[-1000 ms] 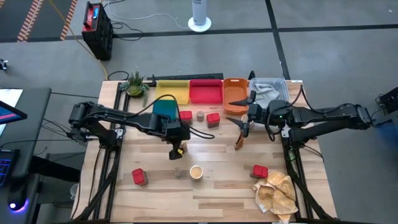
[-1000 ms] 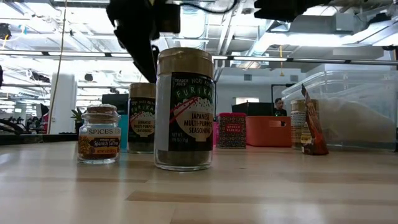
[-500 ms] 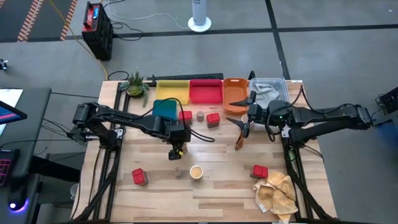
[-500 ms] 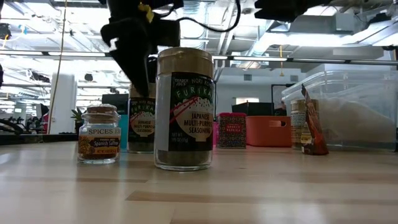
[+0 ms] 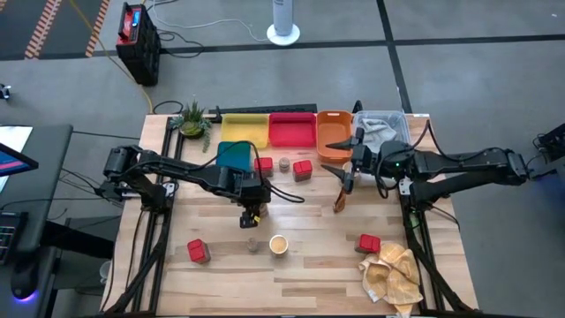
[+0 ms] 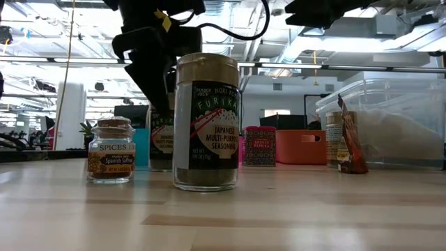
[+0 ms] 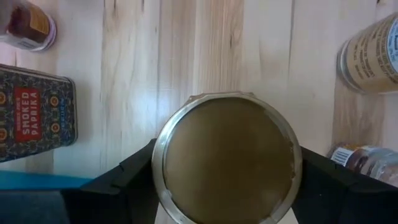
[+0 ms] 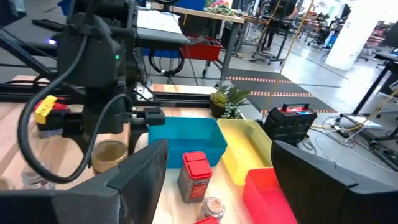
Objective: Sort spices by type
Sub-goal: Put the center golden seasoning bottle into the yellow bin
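Across the wooden table (image 5: 309, 265), spice containers lie scattered and the coloured trays (image 5: 291, 131) at the far edge appear empty, so sorting seems barely begun. At centre, the left gripper (image 5: 251, 212) straddles a tan jar (image 7: 227, 158), 1 dark finger either side of its round lid, jaws fairly wide but clamped on it. Another tan jar (image 5: 279, 245) and a tiny jar (image 5: 253, 244) stand nearby. Farther right, the right gripper (image 5: 346, 170) hovers with fingers spread, empty, near a brown packet (image 5: 339, 198).

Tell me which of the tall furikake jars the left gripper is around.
The rear furikake jar, between the left gripper's fingers; the other one stands free.
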`<state>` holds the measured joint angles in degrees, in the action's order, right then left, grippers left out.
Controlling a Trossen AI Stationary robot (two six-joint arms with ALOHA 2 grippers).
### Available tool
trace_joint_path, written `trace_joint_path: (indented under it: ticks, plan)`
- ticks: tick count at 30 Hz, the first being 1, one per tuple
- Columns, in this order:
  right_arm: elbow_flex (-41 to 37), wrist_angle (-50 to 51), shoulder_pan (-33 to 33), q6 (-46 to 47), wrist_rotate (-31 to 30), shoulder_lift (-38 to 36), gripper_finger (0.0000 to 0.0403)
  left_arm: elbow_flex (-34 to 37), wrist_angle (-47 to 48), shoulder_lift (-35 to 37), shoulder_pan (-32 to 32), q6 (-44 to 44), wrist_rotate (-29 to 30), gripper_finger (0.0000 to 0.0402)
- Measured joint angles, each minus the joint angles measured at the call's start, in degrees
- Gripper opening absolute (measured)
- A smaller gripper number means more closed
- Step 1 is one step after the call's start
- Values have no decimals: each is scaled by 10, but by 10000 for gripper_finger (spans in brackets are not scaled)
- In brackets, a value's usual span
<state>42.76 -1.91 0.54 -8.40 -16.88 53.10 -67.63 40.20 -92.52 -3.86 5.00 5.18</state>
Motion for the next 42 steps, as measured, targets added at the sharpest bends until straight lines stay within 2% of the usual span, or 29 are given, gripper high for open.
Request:
trace_joint_path:
  ticks: [12,16,20,27,34,39,42]
  plan:
    - [0,4,0,5,0,0,317,-80,89,96,52,-15,7,266]
    - [0,4,0,5,0,0,317,-79,138,121,94,-26,57,266]
    - [0,0,0,9,0,0,317,-79,144,129,151,-45,76,266]
    - [0,-3,0,19,0,0,317,-79,102,103,283,-107,75,266]
    - [0,1,0,20,0,7,317,-79,45,72,418,-133,24,266]
    - [0,-2,9,20,0,16,317,-79,37,38,488,-136,4,266]
    - [0,1,18,20,0,17,317,-79,39,10,509,-141,-6,266]
